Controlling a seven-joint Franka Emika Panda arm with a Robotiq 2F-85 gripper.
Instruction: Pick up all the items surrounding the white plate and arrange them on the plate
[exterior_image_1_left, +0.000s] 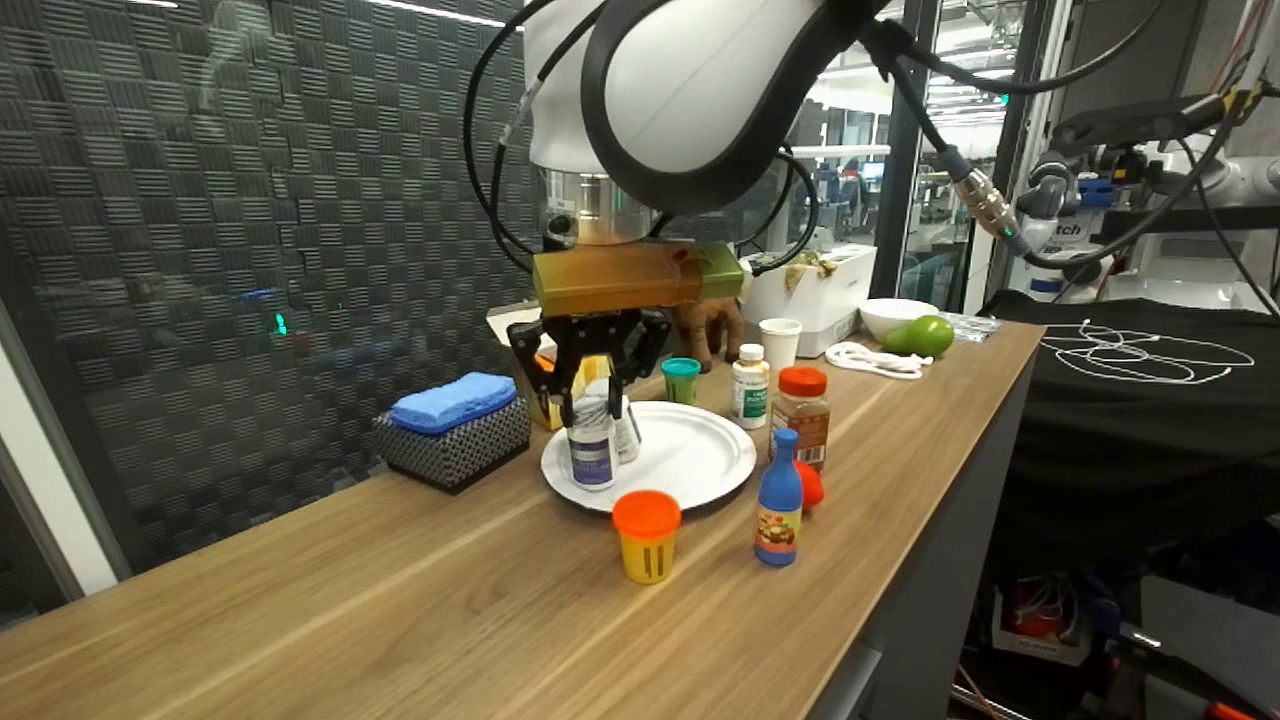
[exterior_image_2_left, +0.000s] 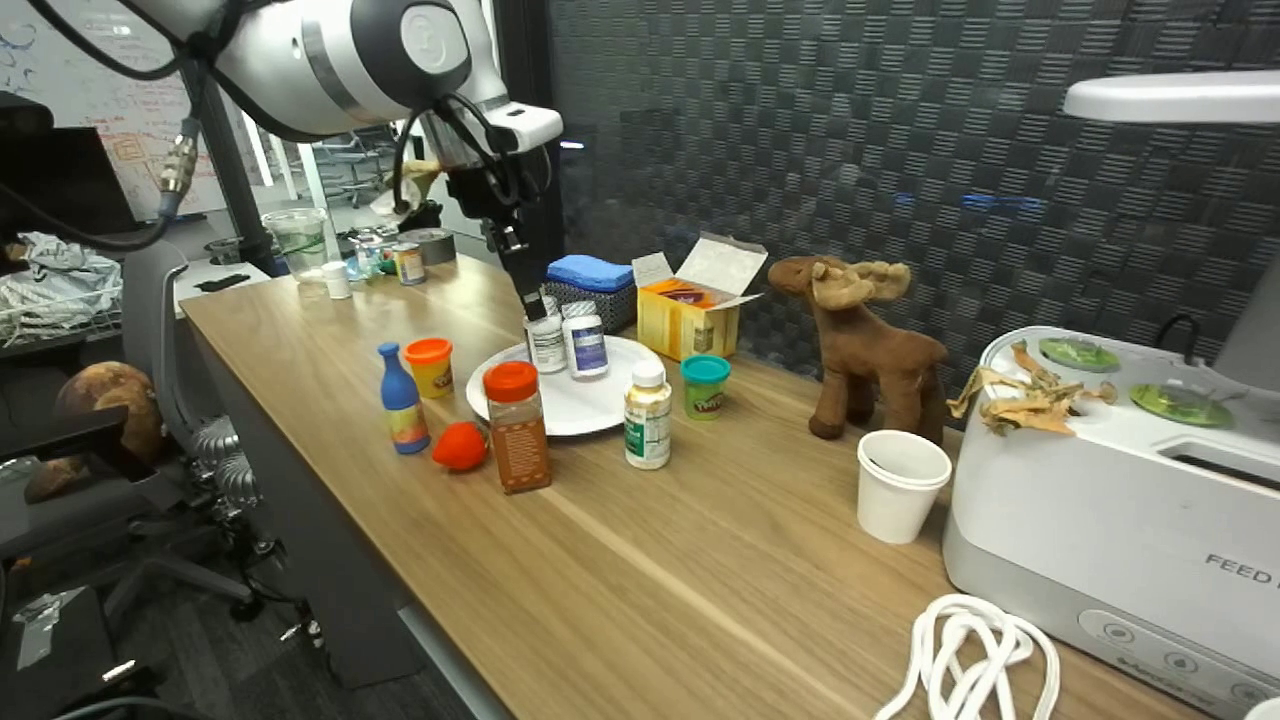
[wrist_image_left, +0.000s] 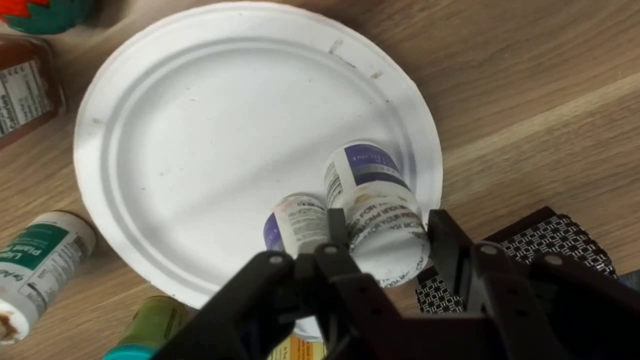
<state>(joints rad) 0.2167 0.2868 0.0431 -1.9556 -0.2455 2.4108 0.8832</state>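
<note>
The white plate (exterior_image_1_left: 690, 455) lies on the wooden table. My gripper (exterior_image_1_left: 592, 405) points down over it, shut on the cap of a white bottle with a purple label (exterior_image_1_left: 592, 462); in the wrist view (wrist_image_left: 384, 222) both fingers meet the cap. That bottle stands on the plate, beside a second purple-labelled bottle (exterior_image_2_left: 586, 345), partly hidden behind a finger in the wrist view. Around the plate stand a yellow tub with orange lid (exterior_image_1_left: 647, 550), a blue bottle (exterior_image_1_left: 779, 500), a red strawberry (exterior_image_2_left: 461, 446), an orange-lidded jar (exterior_image_2_left: 517, 440), a green-labelled bottle (exterior_image_2_left: 648, 420) and a teal-lidded tub (exterior_image_2_left: 705, 387).
A black patterned box (exterior_image_1_left: 460, 445) with a blue cloth (exterior_image_1_left: 455, 402) and an open yellow box (exterior_image_2_left: 690, 325) stand close behind the plate. A brown toy moose (exterior_image_2_left: 875, 365), white cups (exterior_image_2_left: 895, 495), a white planter (exterior_image_2_left: 1120, 540) and a white cord (exterior_image_2_left: 970, 640) are farther along.
</note>
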